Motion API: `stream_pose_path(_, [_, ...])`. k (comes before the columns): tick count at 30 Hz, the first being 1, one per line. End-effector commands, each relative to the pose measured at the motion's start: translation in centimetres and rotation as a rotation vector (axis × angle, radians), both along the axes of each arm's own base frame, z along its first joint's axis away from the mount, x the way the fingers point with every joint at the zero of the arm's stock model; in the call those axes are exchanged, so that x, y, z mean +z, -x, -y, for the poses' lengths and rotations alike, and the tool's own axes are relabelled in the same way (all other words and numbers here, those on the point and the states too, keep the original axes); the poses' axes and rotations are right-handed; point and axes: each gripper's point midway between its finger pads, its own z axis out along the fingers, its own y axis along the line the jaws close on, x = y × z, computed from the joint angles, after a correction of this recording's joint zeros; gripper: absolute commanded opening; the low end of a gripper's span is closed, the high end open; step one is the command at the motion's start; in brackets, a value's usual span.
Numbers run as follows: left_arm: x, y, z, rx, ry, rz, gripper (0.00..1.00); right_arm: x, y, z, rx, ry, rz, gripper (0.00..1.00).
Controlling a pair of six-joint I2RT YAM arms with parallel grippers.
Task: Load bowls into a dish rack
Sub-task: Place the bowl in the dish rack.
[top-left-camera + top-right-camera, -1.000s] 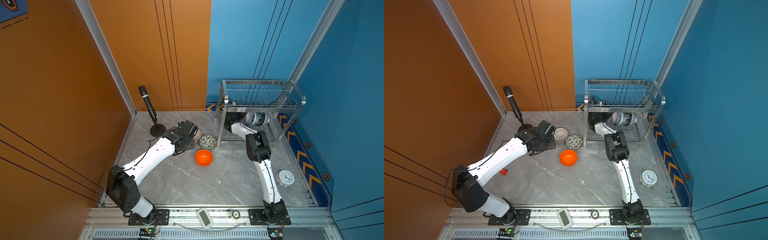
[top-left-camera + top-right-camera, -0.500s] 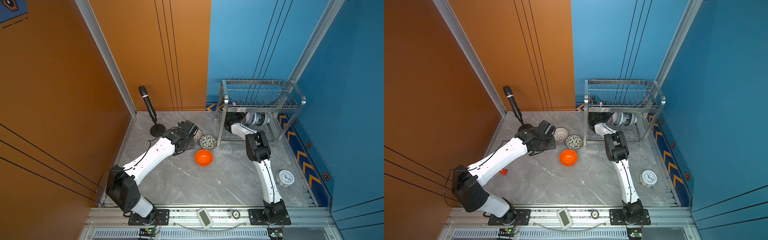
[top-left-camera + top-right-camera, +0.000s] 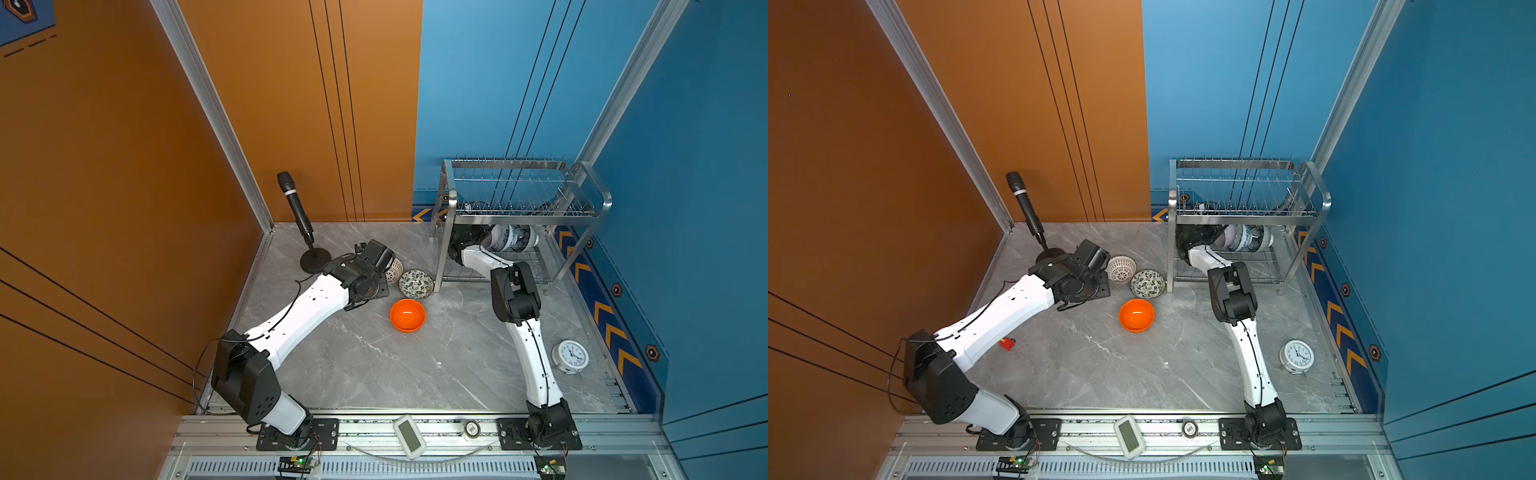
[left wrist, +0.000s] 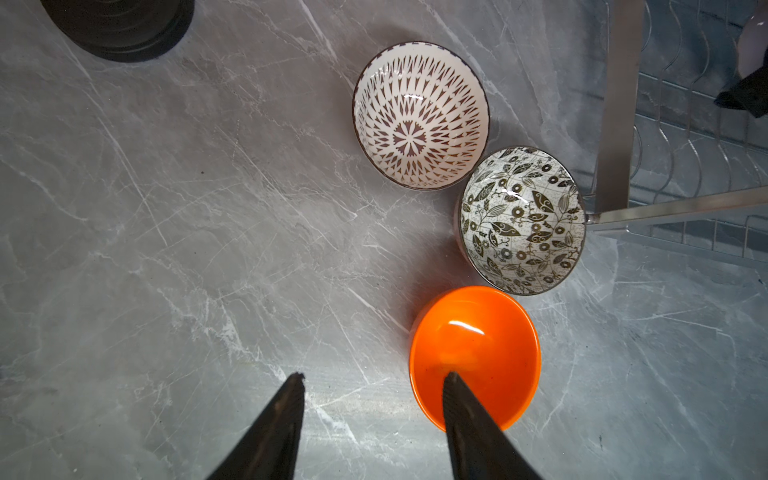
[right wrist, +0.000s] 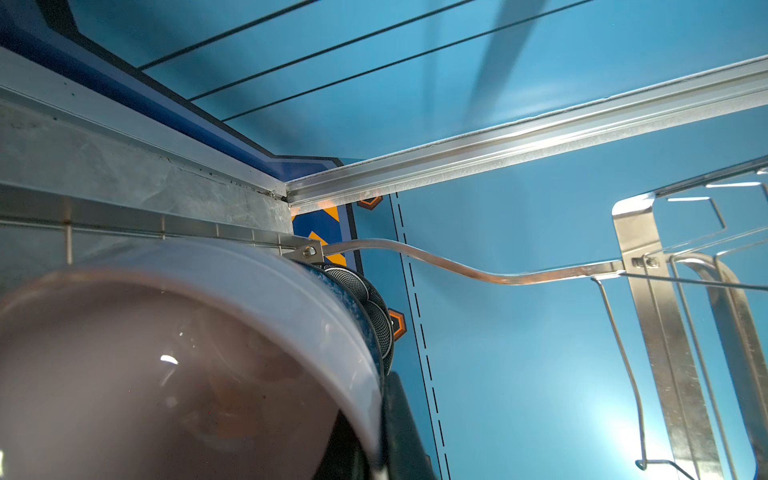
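On the lower tier of the dish rack (image 3: pixel 519 217), the blue-and-white floral bowl (image 3: pixel 509 240) and the dark blue petal bowl (image 5: pixel 378 320) stand on edge. The pale lilac bowl (image 5: pixel 166 332) is tipped up just beside them, with the right fingers (image 5: pixel 399 424) closed on its rim; whether it already rests on the wires is hidden. By that reckoning two bowls are loaded and a third is about to be set down. No bowl shows on the upper tier. Three wait upright on the counter (image 4: pixel 166 208), clustered by the rack's front leg: the white lattice bowl (image 4: pixel 419 116), the leaf-patterned bowl (image 4: pixel 521 220) and the orange bowl (image 4: pixel 478 332). The right arm bends at a raised elbow and reaches in under the top shelf. The left arm stretches low across the counter, wrist turned down. The left fingers (image 4: pixel 465 415) are parted, hold nothing and hang above the counter, one of them over the orange bowl's rim.
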Motion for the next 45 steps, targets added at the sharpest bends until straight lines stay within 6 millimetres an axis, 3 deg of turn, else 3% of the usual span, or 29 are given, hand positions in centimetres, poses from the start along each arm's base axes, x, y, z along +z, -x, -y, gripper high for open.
stream_pose_path(1, [0.1, -0.1, -0.2, -0.010, -0.005, -0.013, 0.55, -0.7, -0.3, -1.5, 0.024, -0.010, -0.002, 0.11])
stream_pose_path(4, [0.1, -0.1, -0.3, -0.007, -0.006, -0.011, 0.55, -0.7, -0.3, -1.7, 0.030, -0.018, -0.010, 0.21])
stream_pose_path(17, [0.1, -0.3, -0.5, -0.005, -0.005, -0.015, 0.55, -0.4, -0.4, -2.0, 0.034, -0.028, -0.005, 0.22])
stream_pose_path(38, [0.2, 0.3, -0.9, -0.015, 0.005, -0.017, 0.55, 1.8, 0.1, -3.1, 0.043, -0.051, 0.042, 0.57])
stream_pose_path(45, [0.2, 0.5, -1.0, -0.014, 0.006, -0.017, 0.56, 2.5, 0.5, -3.0, 0.040, -0.082, 0.067, 0.62])
